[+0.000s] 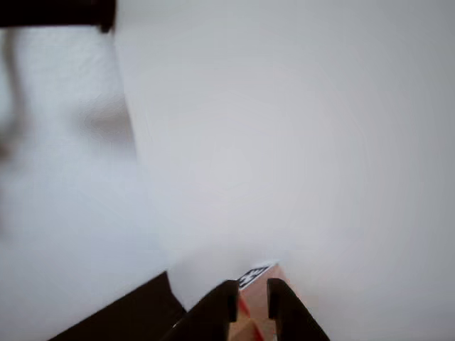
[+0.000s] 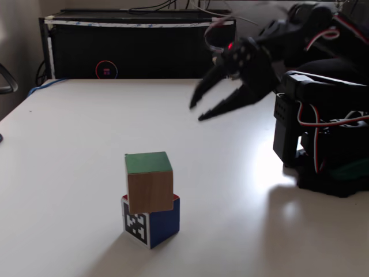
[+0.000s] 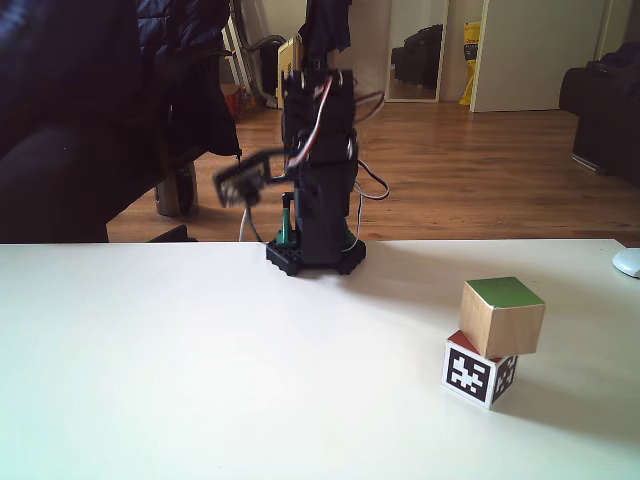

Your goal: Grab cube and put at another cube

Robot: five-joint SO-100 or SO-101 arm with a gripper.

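The green-faced wooden cube (image 2: pixel 149 163) (image 3: pixel 503 293) rests on top of the other cube (image 2: pixel 138 224) (image 3: pixel 468 373), slightly askew. The lower cube shows a black-and-white marker face, a blue side and a sliver of red on top. My gripper (image 2: pixel 196 113) (image 3: pixel 228 188) hangs nearly closed in the air, well away from the stack and nearer the arm's base, with nothing between its fingers. In the other view the two dark fingertips of the gripper (image 1: pixel 252 284) rise from the bottom edge. A bit of wood, red and marker pattern (image 1: pixel 254 273) shows behind them.
The arm's black base (image 2: pixel 323 144) (image 3: pixel 310 255) stands at the table's edge. A black cabinet (image 2: pixel 138 49) runs behind the white table (image 2: pixel 69 150). A white mouse (image 3: pixel 628 262) lies at the right edge, and a dark jacket (image 3: pixel 90 90) hangs beyond the table.
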